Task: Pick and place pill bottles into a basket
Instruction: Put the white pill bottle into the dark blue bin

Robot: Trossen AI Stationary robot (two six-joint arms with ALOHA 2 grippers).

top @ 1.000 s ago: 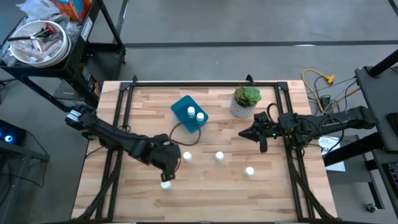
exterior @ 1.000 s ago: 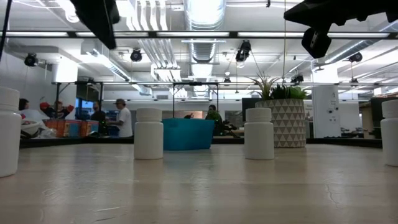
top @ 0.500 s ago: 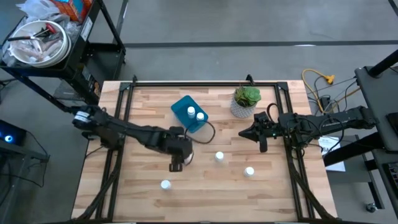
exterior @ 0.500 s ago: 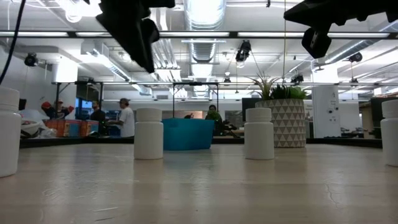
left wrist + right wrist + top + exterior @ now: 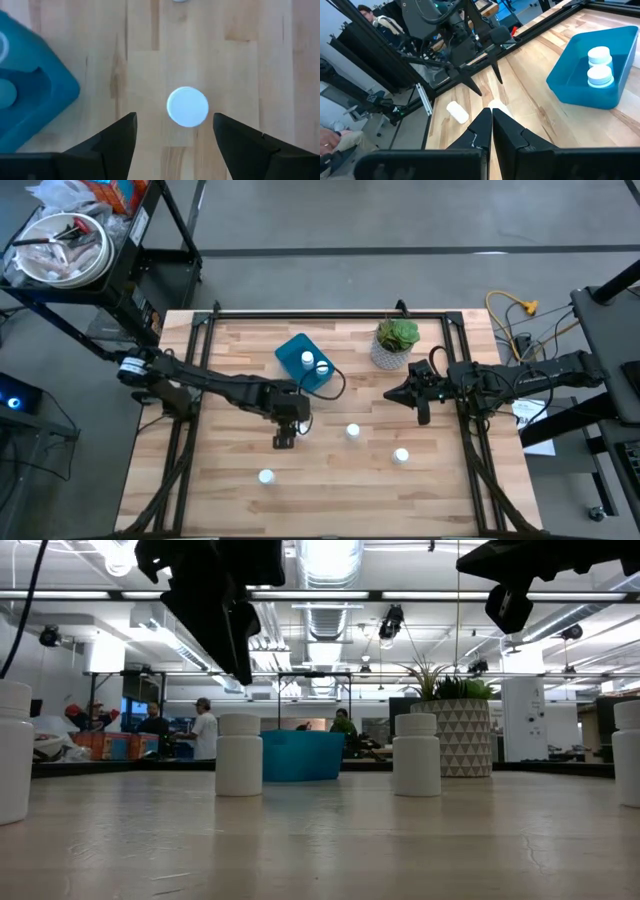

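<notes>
Jaws of the left gripper stood apart, empty, above a pill bottle on the surface near the basket, which held two bottles; right gripper was closed, empty.

Overhead looking down, table-level across, wrists close; all share basket

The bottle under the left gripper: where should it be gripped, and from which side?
Grip the bottle across its round cap and body, coming straight down. It stands upright and apart from the basket, and the open left gripper already hangs above it with a finger on either side.
</notes>
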